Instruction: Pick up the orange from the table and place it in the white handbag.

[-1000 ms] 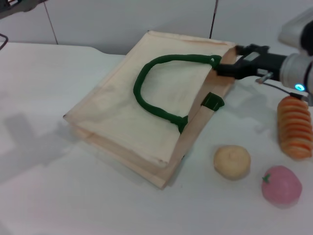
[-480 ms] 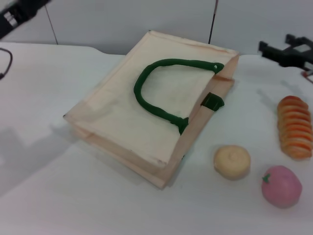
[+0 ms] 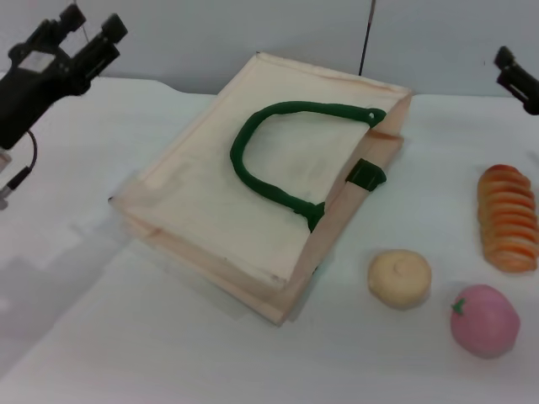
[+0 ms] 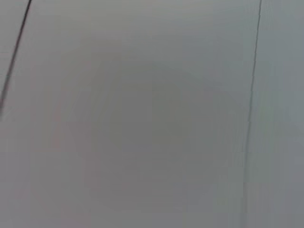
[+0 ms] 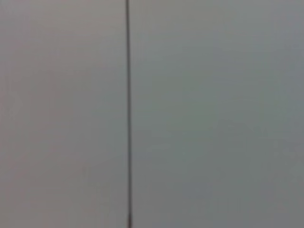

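The orange is not in view in any frame. The white handbag [image 3: 253, 185] lies flat on the table [image 3: 101, 337], its dark green rope handle [image 3: 253, 168] on top and its mouth toward the right. My left gripper [image 3: 90, 23] is raised at the far left, well clear of the bag, open and empty. Only the tip of my right gripper [image 3: 515, 77] shows at the right edge, raised and away from the bag. Both wrist views show only a plain grey wall with thin seams.
A striped orange-and-cream ridged item [image 3: 508, 217], a cream round item [image 3: 399, 278] and a pink round fruit [image 3: 484, 320] lie on the table right of the bag. A grey wall [image 3: 210, 34] stands behind the table.
My right gripper has pulled back from the bag's mouth to the right edge of view. My left arm has come down into view at the upper left. The bag and the other items have not moved.
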Available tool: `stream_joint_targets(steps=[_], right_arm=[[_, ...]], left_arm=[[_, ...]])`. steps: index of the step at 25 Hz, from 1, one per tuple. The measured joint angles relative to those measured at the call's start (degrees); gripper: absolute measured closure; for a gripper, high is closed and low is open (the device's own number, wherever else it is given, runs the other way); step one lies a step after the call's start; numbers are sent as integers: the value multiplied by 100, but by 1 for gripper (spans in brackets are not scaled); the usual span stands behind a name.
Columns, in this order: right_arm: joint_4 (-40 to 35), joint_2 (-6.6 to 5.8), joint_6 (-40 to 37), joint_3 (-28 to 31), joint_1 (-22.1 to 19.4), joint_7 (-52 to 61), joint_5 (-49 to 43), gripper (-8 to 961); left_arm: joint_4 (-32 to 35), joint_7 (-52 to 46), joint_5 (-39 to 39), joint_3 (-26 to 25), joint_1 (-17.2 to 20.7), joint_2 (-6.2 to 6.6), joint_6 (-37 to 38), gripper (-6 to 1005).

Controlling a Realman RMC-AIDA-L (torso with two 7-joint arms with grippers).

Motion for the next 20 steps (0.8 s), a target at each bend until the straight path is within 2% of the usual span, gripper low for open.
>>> stream_joint_targets(steps=[6,10,20], right_arm=[[833,33,629,438,-18,-1188,1107,83],[1111,37,745,712,-18,-1389,1495,86],[1169,32,744,779,-38,-1389,1557,88]], left_arm=[[710,1306,-581,-7,265,-23,-436,208],[1051,1904,-933,-9,384,-25,-672,208],[1174,2088,-1091,-9,432,-30,-702,208]])
